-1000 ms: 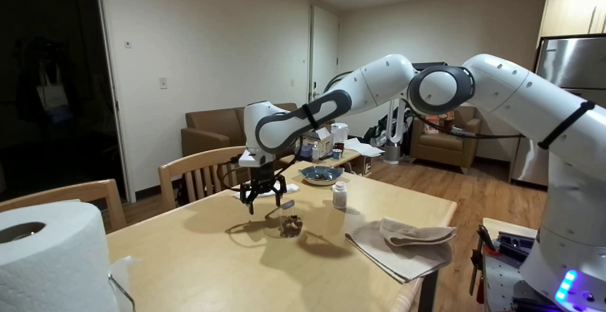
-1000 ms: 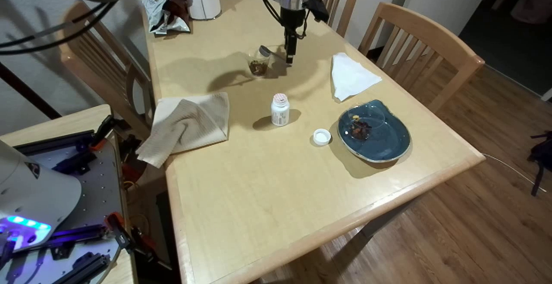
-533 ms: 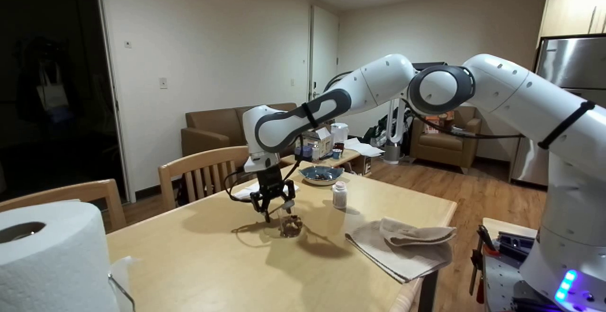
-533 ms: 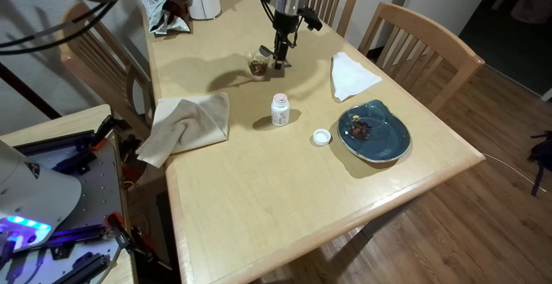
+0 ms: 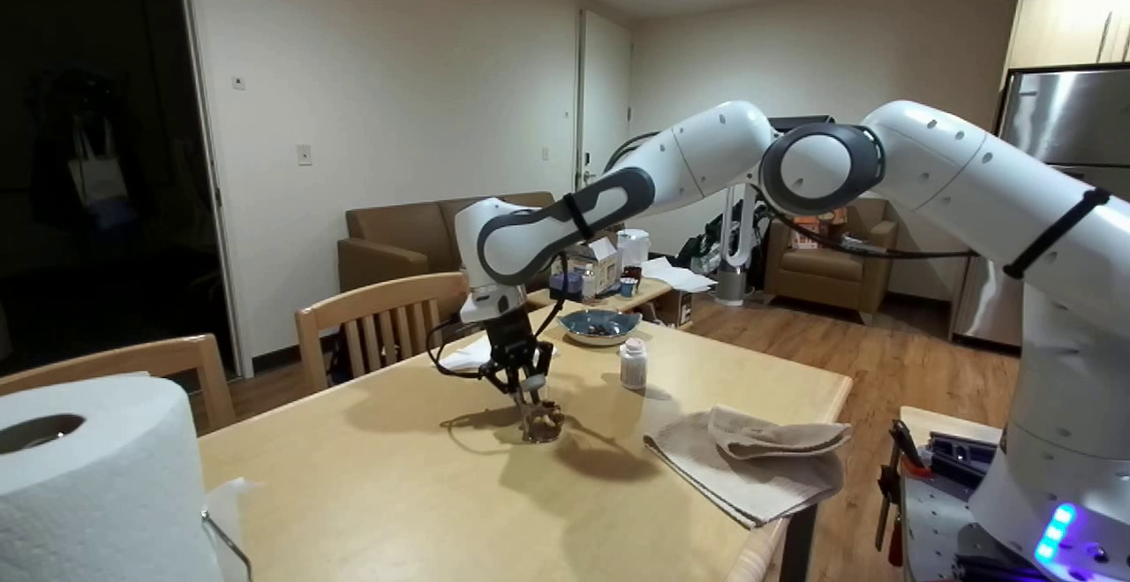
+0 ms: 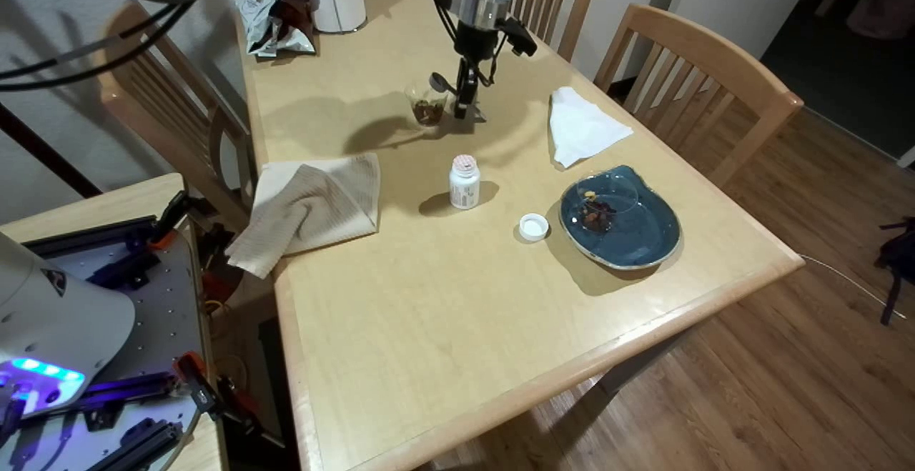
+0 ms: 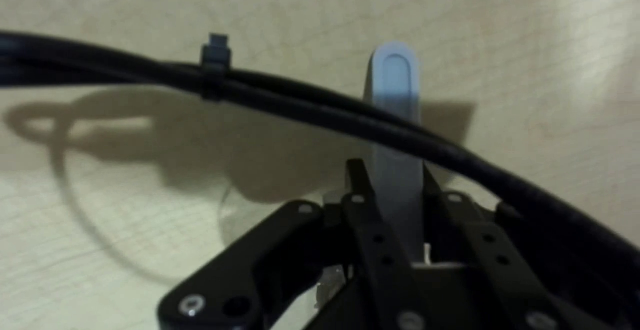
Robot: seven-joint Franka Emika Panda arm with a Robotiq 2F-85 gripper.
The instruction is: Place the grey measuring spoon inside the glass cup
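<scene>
The grey measuring spoon [image 6: 439,83] leans at a slant, its round bowl up by the rim of the glass cup [image 6: 422,96] and its handle sloping down towards the table. In the wrist view the pale grey handle [image 7: 397,77] runs up from between the fingers, partly crossed by a black cable. My gripper [image 7: 391,166] is narrow around this handle, a finger close against each side; it looks shut on it. In an exterior view the gripper [image 5: 528,395] stands right beside the cup. Brown pieces lie inside the cup. In the wrist view the gripper hides the bowl.
Nearer the table's middle stands a white bottle [image 6: 465,184], with a loose white cap [image 6: 533,227] and a blue plate [image 6: 647,239] beyond. A white napkin [image 6: 586,128] and a tan cloth [image 6: 322,203] lie flat. A paper roll [image 5: 97,485] stands at the table's end.
My gripper has moved sideways and down towards the cup. Its jaws have come together around the spoon's handle. The spoon has shifted slightly, while the cup has stayed put.
</scene>
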